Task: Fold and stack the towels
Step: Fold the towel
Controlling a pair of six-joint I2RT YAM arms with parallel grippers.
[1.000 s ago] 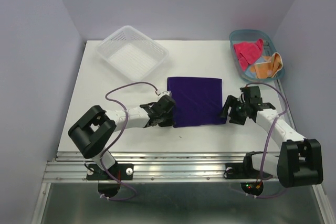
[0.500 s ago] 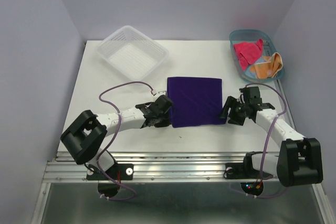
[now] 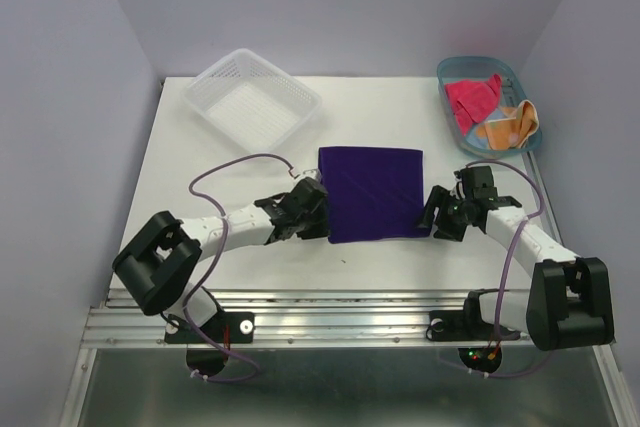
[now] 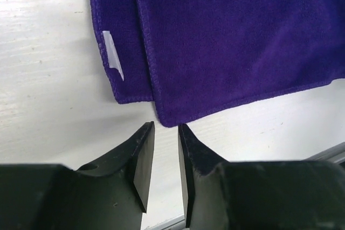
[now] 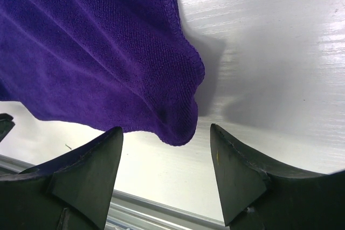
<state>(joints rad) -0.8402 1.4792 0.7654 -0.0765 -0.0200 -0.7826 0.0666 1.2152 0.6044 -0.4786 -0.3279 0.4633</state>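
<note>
Folded dark purple towel [image 3: 372, 192] flat on the middle of the counter [image 3: 380, 117], left pincer [image 4: 164, 127] just off its near-left corner, jaws narrowly apart, holding nothing, right pincer [image 5: 166, 129] jaws wide apart astride its near-right corner, unclamped, pink-red towel [image 3: 472, 97] and orange towel [image 3: 510, 125] bunched in teal tub [image 3: 443, 75], far-right corner.

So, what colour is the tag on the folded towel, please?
The small fabric tag is white; left wrist view.
</note>
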